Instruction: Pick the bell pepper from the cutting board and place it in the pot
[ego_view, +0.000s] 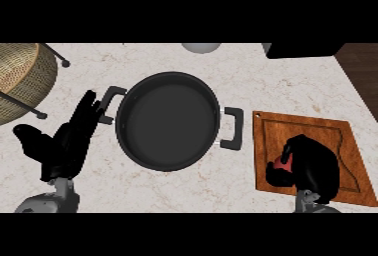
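A: The marble desk is the largest thing here. Is there open room on it?

B: Yes. Between the pot and the cutting board there is a bare strip, and bare desk lies below the pot too. The wicker basket stands far past the left hand, which rests beside the pot's left handle with straight, released fingers.

A: And the pot itself?

B: Dark, wide and empty. Its right handle points toward the board, up and left of the right hand's fingers.

A: Where is the bell pepper?

B: On the cutting board, under the right hand. Only a small red part shows at the left of the curled fingers, so I judge they are grasping it.

A: What could go wrong from here?

B: Most of the pepper is hidden, so I cannot tell how well it sits in the fingers. If it sits only at their tips, it could slip while lifted. Carried too low, it could also hit the right handle or the rim. The board's far side lies near the desk edge, so a roll there would be bad.
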